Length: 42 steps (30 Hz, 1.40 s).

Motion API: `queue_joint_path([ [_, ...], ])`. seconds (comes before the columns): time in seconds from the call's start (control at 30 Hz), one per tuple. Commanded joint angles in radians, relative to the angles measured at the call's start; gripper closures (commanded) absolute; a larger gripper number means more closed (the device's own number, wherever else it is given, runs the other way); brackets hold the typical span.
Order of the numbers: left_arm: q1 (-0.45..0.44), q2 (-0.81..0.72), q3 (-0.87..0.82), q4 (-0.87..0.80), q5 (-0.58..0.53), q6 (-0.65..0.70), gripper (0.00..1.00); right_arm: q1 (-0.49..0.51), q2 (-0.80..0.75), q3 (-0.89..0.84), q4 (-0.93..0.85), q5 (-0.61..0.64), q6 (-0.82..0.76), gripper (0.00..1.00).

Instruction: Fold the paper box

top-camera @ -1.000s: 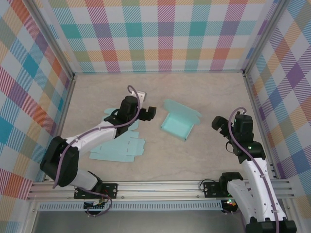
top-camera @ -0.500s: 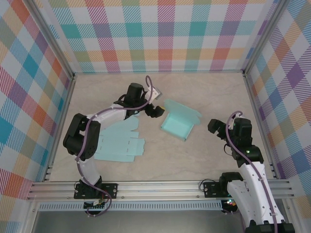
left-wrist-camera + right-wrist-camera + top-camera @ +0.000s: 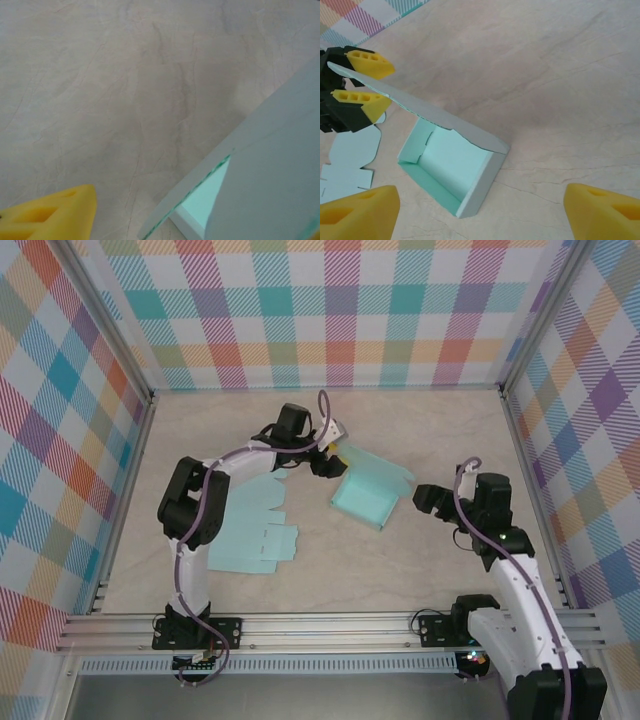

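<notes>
1. Over the last second our left tool (image 3: 333, 458) swung off the flat blanks (image 3: 245, 535) and reached the paper box (image 3: 365, 495). Its fingers stood apart, straddling the edge of the raised lid flap (image 3: 450, 125) without clamping it.
2. Our right tool (image 3: 422, 500) edged leftward to a spot near the box's right side but clear of it. Its fingers were spread wide and held nothing.
3. The box sat mid-tabletop (image 3: 440, 430), open, with its walls up and its lid tilted.
4. We judged that pinching the thin flap near its corner could crease it. It could also drag the light box along, since nothing braced it.
</notes>
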State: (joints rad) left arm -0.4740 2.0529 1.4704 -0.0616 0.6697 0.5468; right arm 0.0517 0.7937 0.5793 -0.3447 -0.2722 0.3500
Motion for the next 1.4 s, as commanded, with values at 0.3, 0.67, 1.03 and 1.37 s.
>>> queue_joint_path([
  [0.3,0.003,0.014,0.057,-0.133,0.076,0.025,0.59,0.07,0.227,0.046,0.146,-0.01,-0.105,0.28],
  [0.67,-0.017,0.023,0.063,-0.122,0.034,0.008,0.71,0.126,0.362,0.094,0.187,0.072,-0.148,0.37],
  [1.03,-0.044,-0.008,0.005,-0.015,-0.057,-0.11,0.92,0.13,0.388,0.081,0.274,0.103,-0.105,0.68],
  [1.37,-0.078,-0.097,-0.113,0.086,-0.115,-0.163,0.91,0.129,0.401,0.1,0.317,0.175,-0.13,0.62],
])
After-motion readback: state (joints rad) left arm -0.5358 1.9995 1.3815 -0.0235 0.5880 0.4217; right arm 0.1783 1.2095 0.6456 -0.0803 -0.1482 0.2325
